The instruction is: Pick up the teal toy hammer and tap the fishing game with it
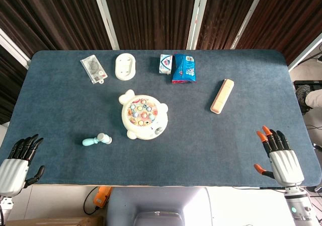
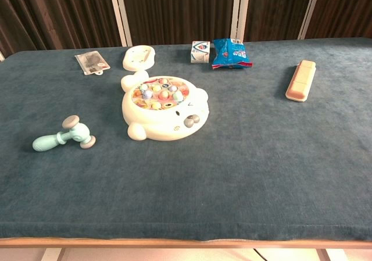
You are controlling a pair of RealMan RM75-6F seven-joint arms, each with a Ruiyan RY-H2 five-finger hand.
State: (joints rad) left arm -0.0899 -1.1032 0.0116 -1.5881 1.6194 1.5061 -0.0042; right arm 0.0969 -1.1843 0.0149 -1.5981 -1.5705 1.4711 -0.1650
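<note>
The teal toy hammer (image 1: 97,140) (image 2: 63,136) lies flat on the blue table, handle pointing left, just left of the fishing game. The cream, bear-shaped fishing game (image 1: 142,116) (image 2: 162,108) sits near the table's middle with coloured fish in its round tray. My left hand (image 1: 18,165) hovers at the near left corner, fingers apart and holding nothing, well to the left of the hammer. My right hand (image 1: 279,157), with orange fingertips, stays at the near right edge, fingers spread and empty. Neither hand shows in the chest view.
Along the far side lie a packaged item (image 1: 93,69), a cream oval tray (image 1: 126,66), a small white box (image 1: 166,63) and a blue snack bag (image 1: 184,68). A long tan block (image 1: 222,95) lies at the right. The blue table mat (image 1: 211,150) spans the scene.
</note>
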